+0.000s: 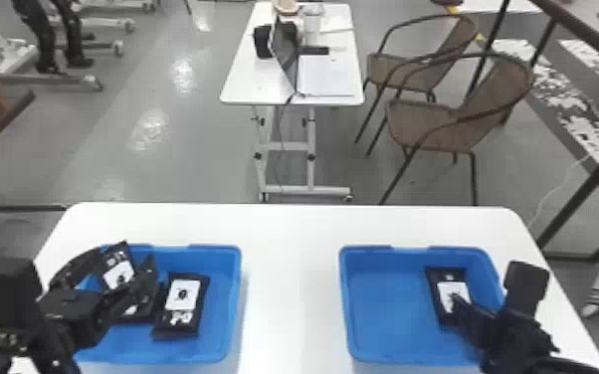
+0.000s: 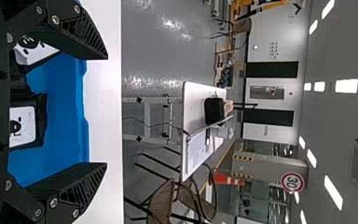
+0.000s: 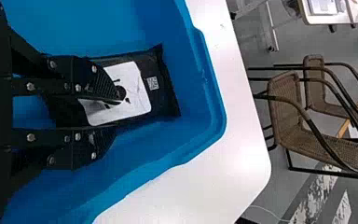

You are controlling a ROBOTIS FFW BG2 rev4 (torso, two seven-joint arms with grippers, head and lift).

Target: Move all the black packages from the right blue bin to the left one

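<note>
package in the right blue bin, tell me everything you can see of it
The package is a flat black pouch, apparently soft plastic, slightly creased. It bears a white label with dark marks, and a small square code near one end. It lies in the right blue bin, toward its right wall. One finger of the right gripper overlaps the label; contact is unclear.

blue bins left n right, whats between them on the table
Just the white tabletop lies between the left blue bin and the right blue bin, as the head view shows.
</note>
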